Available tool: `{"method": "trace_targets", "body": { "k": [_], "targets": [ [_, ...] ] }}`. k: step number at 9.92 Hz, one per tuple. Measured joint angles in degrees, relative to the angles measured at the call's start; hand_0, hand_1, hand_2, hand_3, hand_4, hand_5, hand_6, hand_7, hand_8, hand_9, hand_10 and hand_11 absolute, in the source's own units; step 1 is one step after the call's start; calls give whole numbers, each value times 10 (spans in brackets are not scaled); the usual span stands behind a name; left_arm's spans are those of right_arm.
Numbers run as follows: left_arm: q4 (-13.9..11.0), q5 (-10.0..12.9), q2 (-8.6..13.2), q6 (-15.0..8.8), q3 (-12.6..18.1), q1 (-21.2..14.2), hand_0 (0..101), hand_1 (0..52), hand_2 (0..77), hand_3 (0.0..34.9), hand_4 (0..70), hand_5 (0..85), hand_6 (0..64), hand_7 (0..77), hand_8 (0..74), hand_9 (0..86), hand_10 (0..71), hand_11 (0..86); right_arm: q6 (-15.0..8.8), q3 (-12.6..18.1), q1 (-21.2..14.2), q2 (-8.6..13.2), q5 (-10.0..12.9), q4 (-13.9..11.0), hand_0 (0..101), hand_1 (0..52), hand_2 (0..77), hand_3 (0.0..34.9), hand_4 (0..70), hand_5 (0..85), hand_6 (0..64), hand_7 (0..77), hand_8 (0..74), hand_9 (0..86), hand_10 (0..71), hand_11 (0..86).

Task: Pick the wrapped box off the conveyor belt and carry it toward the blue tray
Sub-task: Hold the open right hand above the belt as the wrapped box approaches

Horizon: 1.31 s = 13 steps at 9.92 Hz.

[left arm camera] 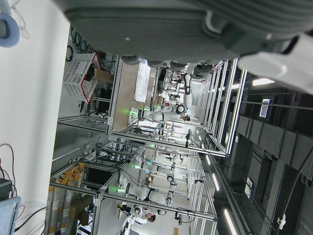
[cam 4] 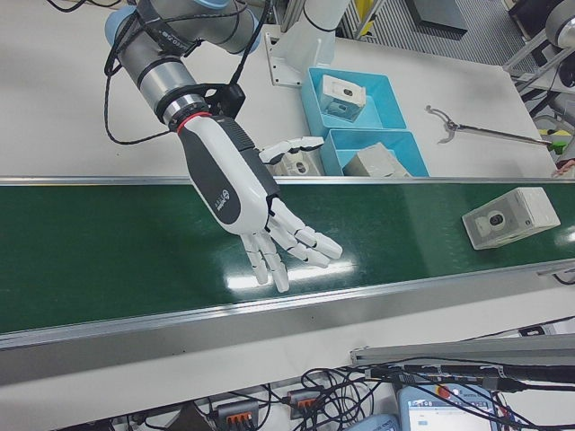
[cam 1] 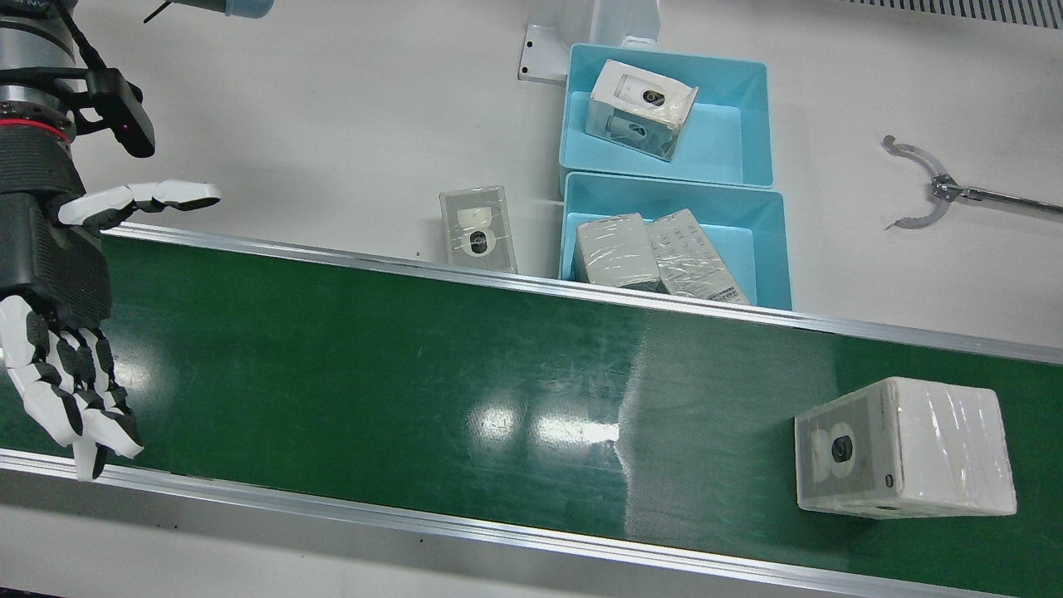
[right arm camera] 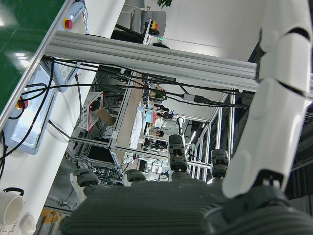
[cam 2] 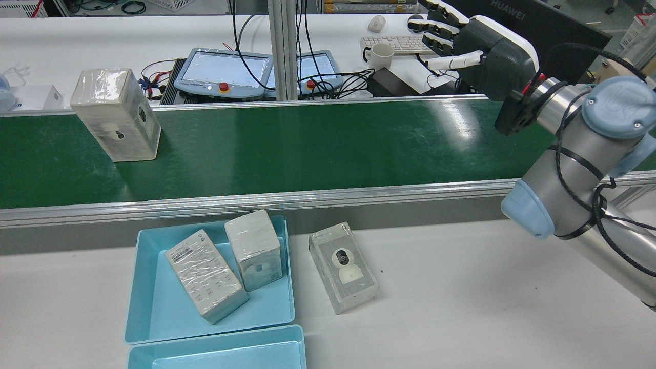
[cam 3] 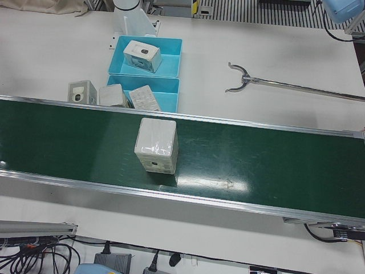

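Observation:
The wrapped box is white, in clear film, with a camera picture on one face. It stands alone on the green conveyor belt, and shows in the rear view at the belt's left end. My right hand hovers over the belt's opposite end, open and empty, fingers spread, far from the box; the right-front view shows it too. The near blue tray beside the belt holds two wrapped boxes. My left hand shows only its palm edge, away from the table, with nothing in it.
A second blue tray behind the first holds one box. Another wrapped box lies on the white table beside the trays. A metal claw tool lies on the table on the robot's left side. Aluminium rails edge the belt.

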Motion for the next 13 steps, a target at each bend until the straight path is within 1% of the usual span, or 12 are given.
{"method": "trace_targets", "body": {
  "k": [2, 5, 6, 7, 8, 12, 13],
  "targets": [
    [0, 0, 0, 0, 0, 0, 0, 0, 5, 0, 0, 5, 0, 5, 5, 0, 0, 0, 0, 2, -1, -4, 1, -1, 416, 115, 142, 305, 27, 120, 0, 147, 0, 11, 27, 49],
    [0, 0, 0, 0, 0, 0, 0, 0, 5, 0, 5, 5, 0, 5, 5, 0, 0, 0, 3, 4, -1, -6, 1, -1, 417, 109, 142, 304, 27, 147, 0, 153, 0, 11, 27, 49],
    [0, 0, 0, 0, 0, 0, 0, 0, 5, 0, 5, 5, 0, 5, 5, 0, 5, 0, 3, 4, -2, -7, 1, -1, 417, 109, 142, 304, 27, 147, 0, 153, 0, 11, 27, 49],
    [0, 0, 0, 0, 0, 0, 0, 0, 5, 0, 5, 5, 0, 5, 5, 0, 5, 0, 2, 4, -5, -7, 1, -1, 416, 109, 142, 304, 44, 147, 0, 153, 0, 11, 27, 49],
    [0, 0, 0, 0, 0, 0, 0, 0, 5, 0, 5, 5, 0, 5, 5, 0, 5, 0, 1, 3, -8, -7, 1, -1, 416, 109, 142, 303, 38, 147, 0, 158, 0, 11, 44, 60],
    [0, 0, 0, 0, 0, 0, 0, 0, 11, 0, 0, 5, 5, 5, 0, 5, 0, 0, 3, 6, -12, -5, 5, -1, 417, 104, 147, 304, 44, 147, 0, 164, 0, 11, 38, 60],
    [0, 0, 0, 0, 0, 0, 0, 0, 11, 0, 0, 5, 0, 5, 5, 0, 5, 0, 3, 6, -12, -5, 5, -1, 417, 104, 147, 304, 38, 120, 0, 169, 0, 11, 38, 60]
  ]
}}
